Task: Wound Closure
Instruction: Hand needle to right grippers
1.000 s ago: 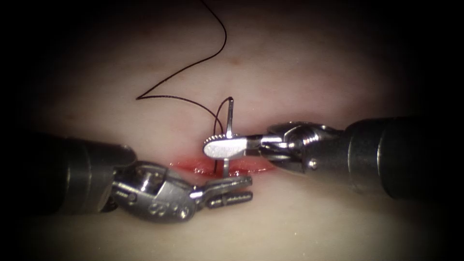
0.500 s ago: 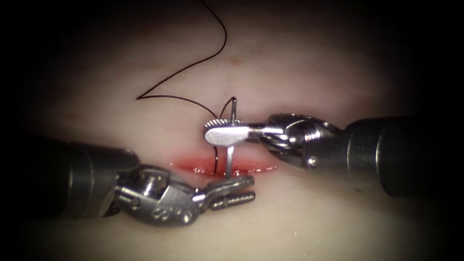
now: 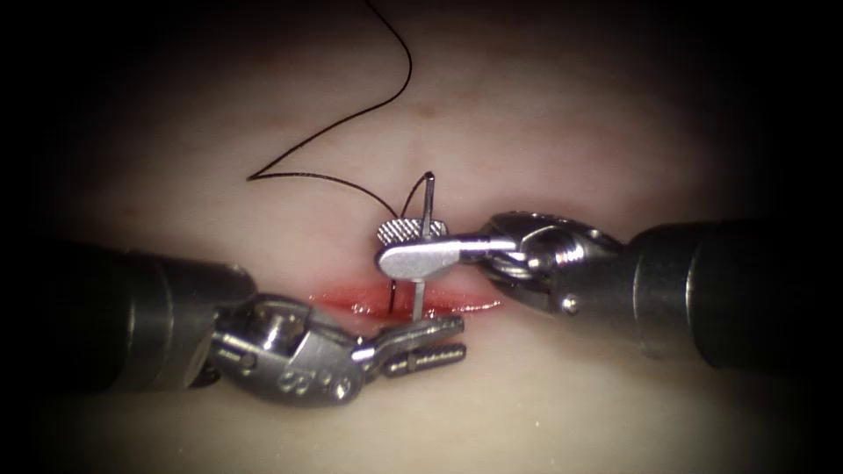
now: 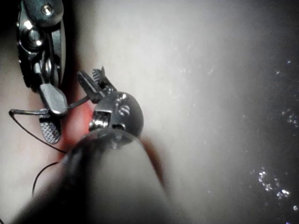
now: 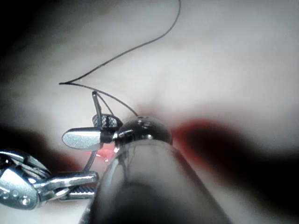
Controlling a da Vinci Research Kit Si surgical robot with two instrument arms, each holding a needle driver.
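The curved needle [image 3: 425,204] stands upright over the red cut [image 3: 461,305], its tail end uppermost with the dark thread [image 3: 334,128] attached. My left tool [image 3: 459,339] lies along the cut's near edge, open at the needle's lower end. My right tool [image 3: 384,246] comes in from the right with its jaws open, one on either side of the needle's shaft. The left wrist view shows the needle [image 4: 28,112] running toward the left jaws [image 4: 90,73]. The right wrist view shows the right tool [image 5: 80,129] open around the needle [image 5: 96,102]. I cannot tell whether the needle passes through tissue.
From the needle's tail the thread drops behind the right tool toward the cut, then runs left to a sharp kink [image 3: 251,178] and curves up across the pale tissue [image 3: 544,132] out of view. Red fluid wets the cut.
My right tool's jaws, shut on the needle a second ago, have opened and risen slightly. The needle has tipped a little to the right. My left tool has barely moved.
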